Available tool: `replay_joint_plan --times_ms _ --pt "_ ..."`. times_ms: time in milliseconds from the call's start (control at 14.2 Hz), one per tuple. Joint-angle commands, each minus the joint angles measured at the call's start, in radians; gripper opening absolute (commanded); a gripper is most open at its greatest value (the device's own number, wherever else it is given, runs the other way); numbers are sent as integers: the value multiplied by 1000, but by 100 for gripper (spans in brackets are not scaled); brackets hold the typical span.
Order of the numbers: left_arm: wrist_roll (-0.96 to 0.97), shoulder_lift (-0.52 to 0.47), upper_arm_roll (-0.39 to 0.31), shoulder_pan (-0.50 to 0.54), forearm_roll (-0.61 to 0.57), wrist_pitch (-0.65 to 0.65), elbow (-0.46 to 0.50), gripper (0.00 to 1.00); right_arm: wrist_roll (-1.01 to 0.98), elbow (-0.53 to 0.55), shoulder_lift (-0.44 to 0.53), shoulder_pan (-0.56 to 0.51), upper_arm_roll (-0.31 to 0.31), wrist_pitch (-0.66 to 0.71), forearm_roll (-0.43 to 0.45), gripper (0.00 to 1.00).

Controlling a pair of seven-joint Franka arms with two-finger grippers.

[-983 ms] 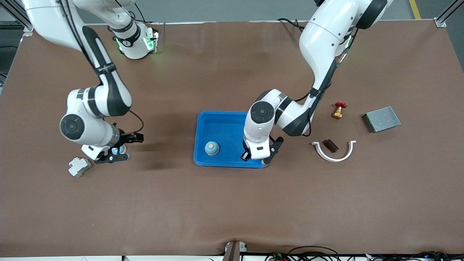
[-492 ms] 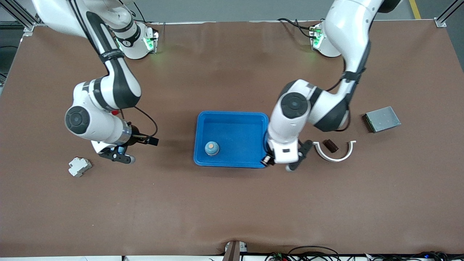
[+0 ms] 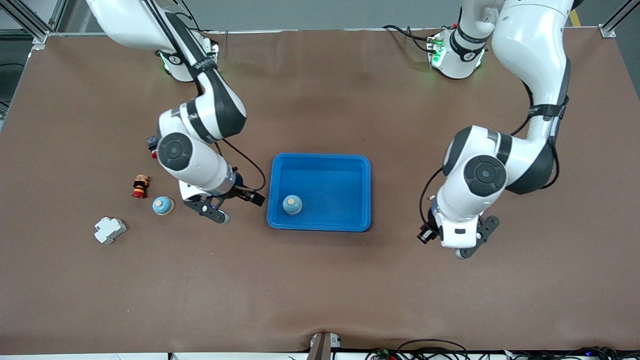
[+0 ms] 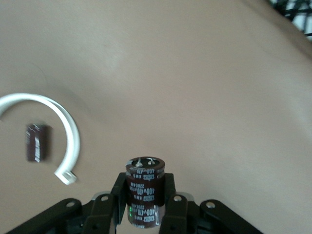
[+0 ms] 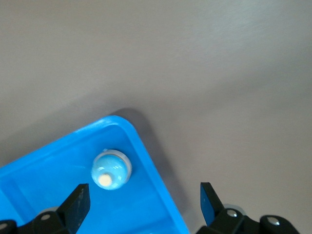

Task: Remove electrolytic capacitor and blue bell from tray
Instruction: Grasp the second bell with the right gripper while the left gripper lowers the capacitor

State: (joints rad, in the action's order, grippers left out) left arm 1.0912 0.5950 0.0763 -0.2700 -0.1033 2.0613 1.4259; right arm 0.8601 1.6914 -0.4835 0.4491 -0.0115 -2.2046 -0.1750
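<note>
My left gripper (image 3: pixel 452 246) is shut on a dark brown capacitor (image 4: pixel 145 190), held upright over bare table toward the left arm's end from the blue tray (image 3: pixel 320 156). A second capacitor (image 4: pixel 37 142) lies on the table inside a white half ring (image 4: pixel 68 131); the front view hides both under the left arm. One blue bell (image 3: pixel 292 204) sits in the tray. Another bell (image 3: pixel 163 205) stands on the table. My right gripper (image 3: pixel 237 207) is open and holds nothing. It hangs over the tray's rim (image 5: pixel 146 161), beside the bell (image 5: pixel 111 169) in the tray.
Toward the right arm's end lie a grey-white block (image 3: pixel 110 230) and a small red and yellow part (image 3: pixel 141 186). The right arm's elbow (image 3: pixel 175 150) stands over the table near them.
The right gripper has left the bell on the table and swung over to the tray's edge. The left arm has moved from over the tray toward its own end of the table.
</note>
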Motion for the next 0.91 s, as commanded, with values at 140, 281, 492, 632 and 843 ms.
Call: replay_joint_plan --times_ms 140,281,492,632,843 --pt "-105 41 8 80 -12 -18 50 0 106 -139 -150 52 10 -34 6 100" --pt "-106 71 10 94 -12 -16 51 0 119 -189 -193 69 12 -34 6 100" --pt "-100 106 10 83 -10 -6 51 0 158 -237 -248 103 16 -44 34 100" --pt "-93 129 11 78 -3 -3 50 0 160 -269 -286 114 15 -44 81 100" --pt "-100 149 11 71 2 -3 64 0 158 -283 -311 131 15 -43 132 100"
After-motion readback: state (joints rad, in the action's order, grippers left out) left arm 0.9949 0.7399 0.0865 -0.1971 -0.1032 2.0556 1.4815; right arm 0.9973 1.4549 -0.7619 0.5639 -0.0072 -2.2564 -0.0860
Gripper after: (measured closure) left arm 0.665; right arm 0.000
